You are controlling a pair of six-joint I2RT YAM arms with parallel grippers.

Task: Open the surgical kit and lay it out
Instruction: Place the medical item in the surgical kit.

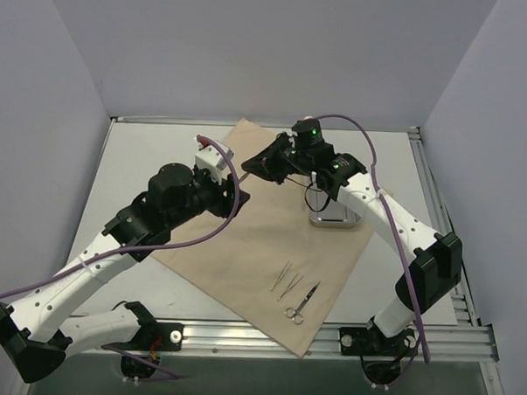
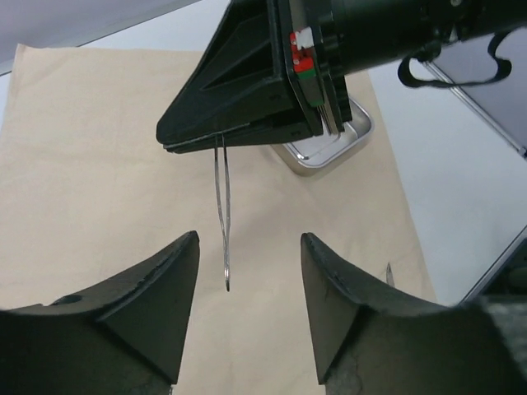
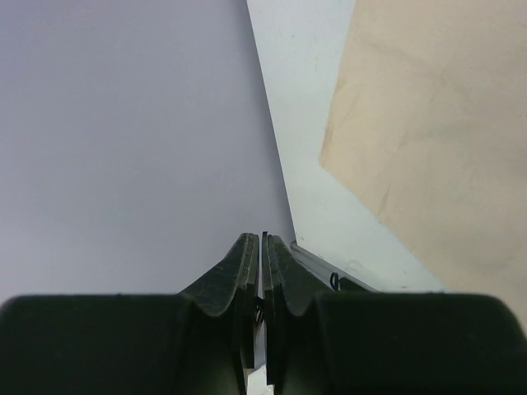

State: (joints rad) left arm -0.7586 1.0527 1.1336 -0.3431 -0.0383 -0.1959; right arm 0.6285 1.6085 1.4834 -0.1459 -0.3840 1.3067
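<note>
right gripper point(image 3: 263, 247) is closed on tweezers point(image 2: 222, 214) above the wrap point(image 2: 99, 164); left gripper point(image 2: 249, 243) is open, near them.

Top cam looks down on the whole wrap sheet point(image 1: 252, 258); left wrist cam hovers close over it, right wrist cam only catches its corner.

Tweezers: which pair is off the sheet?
The tweezers hanging from the right gripper; the other tweezers lie flat on the wrap sheet beside the scissors.
</note>
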